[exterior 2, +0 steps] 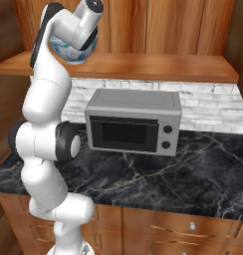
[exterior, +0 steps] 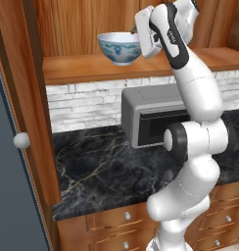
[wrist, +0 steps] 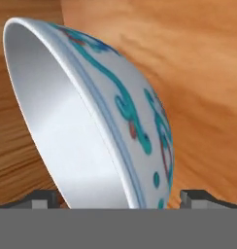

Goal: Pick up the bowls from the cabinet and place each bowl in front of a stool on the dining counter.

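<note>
Straddling rim of white bowl (wrist: 110,131) with my gripper (wrist: 119,197): one fingertip inside wall, one outside against blue pattern; pinch contact cannot tell. Bowl (exterior: 119,47) upright on cabinet shelf (exterior: 82,69), at 9 o'clock of my hand. Microwave (exterior 2: 133,122) at 6 o'clock below shelf, on black marble worktop (exterior 2: 183,174).

Bowl (exterior: 119,47) on cabinet shelf (exterior: 82,68); microwave (exterior 2: 133,122) below on worktop (exterior 2: 193,169).
</note>
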You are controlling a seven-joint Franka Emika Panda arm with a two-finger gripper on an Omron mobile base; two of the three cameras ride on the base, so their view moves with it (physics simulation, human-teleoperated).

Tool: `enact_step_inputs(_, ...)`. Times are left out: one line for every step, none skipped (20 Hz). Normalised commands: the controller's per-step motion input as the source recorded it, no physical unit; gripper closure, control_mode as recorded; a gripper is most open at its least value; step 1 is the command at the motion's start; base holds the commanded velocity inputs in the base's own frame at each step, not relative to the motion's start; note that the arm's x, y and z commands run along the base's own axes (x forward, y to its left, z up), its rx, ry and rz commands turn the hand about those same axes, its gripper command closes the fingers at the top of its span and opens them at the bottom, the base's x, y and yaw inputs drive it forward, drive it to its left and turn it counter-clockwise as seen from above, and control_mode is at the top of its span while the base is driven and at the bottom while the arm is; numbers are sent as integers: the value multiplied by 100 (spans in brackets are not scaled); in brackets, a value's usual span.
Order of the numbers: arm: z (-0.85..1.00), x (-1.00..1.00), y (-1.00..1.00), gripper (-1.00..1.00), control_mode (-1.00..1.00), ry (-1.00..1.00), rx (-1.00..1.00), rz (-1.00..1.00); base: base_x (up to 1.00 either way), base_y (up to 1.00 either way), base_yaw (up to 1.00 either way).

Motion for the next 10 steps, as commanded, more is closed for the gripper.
enact_step_inputs(0,21,11,-100,-100,17,0,0,0,0,0)
enact_step_inputs(-2,16,8,-100,-100,17,0,0,0,0,0)
enact_step_inputs(-8,6,14,-100,-100,18,0,0,0,0,0)
enact_step_inputs(-14,4,14,-100,-100,15,0,0,0,0,0)
enact_step_inputs(-22,0,18,100,-100,17,-1,0,0,0,0)
enact_step_inputs(-19,0,21,100,-100,18,-2,0,0,0,0)
enact_step_inputs(-16,0,19,100,-100,17,-2,0,0,0,0)
enact_step_inputs(-21,0,21,100,-100,16,-3,0,0,0,0)
enact_step_inputs(-23,0,19,100,-100,13,-1,0,0,0,0)
enact_step_inputs(-27,0,17,100,-100,11,-1,0,0,0,0)
